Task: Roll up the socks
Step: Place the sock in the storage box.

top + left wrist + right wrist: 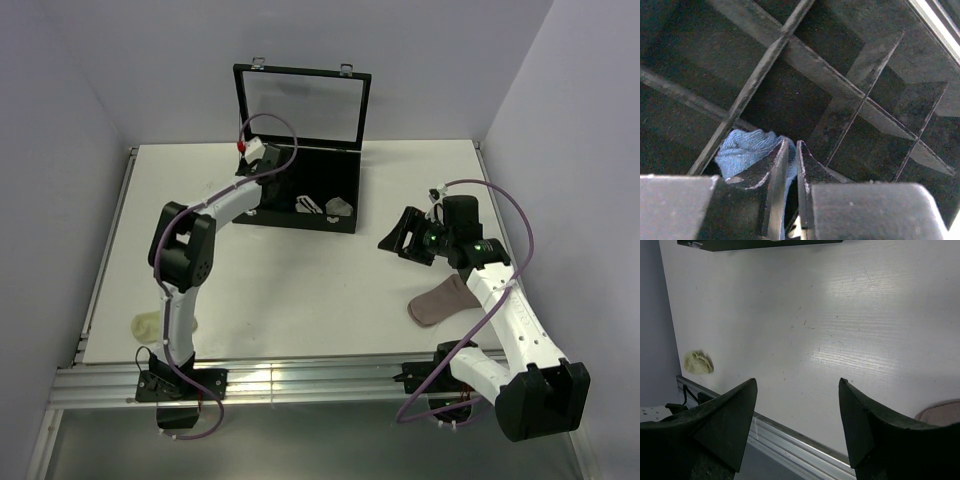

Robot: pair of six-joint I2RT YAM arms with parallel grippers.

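Reaching into the left end of the open black box (300,226), the left arm (230,205) is pointing its jaws down among the box's dark dividers (760,75). The left jaws are standing narrow, with only a thin slit between the two fingers (777,170). A crumpled blue sock (745,150) is lying in the compartment just beneath them, and a strip of its fabric is showing in the slit. Whether the fingers are actually pinching that fabric, I cannot tell. Two pale rolled socks are sitting farther right in the box, a whitish one (308,205) and a grey one (340,207), close beside each other in the front row. The box's lid (300,108) is standing upright at the back.

Right of the box, the right arm (510,315) is holding its jaws over the white surface (300,300), spread wide and gripping nothing. A brownish-grey sock (438,302) is lying flat on the surface, right of the box and nearer the arm bases, partly under the right arm. A small pale yellow-green bundle (148,325) is resting well to the left of the box, near the surface's front edge beside the left arm's base.
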